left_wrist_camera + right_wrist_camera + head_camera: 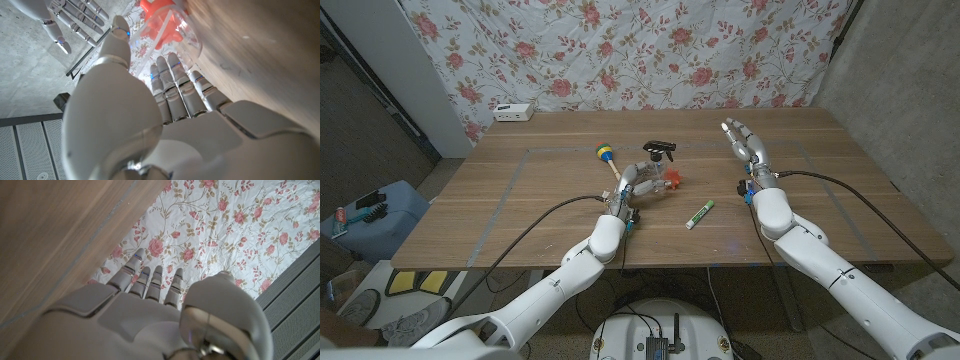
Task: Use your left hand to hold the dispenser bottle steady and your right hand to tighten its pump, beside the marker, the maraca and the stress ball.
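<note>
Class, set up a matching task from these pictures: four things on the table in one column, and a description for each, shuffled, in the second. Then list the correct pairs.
Things:
1. dispenser bottle
2. marker
3. maraca
4. right hand

Descriptions:
A. raised over the table, fingers apart, holding nothing
B. green and white, lying between the two arms
C. black pump on top, with the left hand at it
D. round head in yellow, blue and green, pale handle

Pairs: 1-C, 2-B, 3-D, 4-A
</note>
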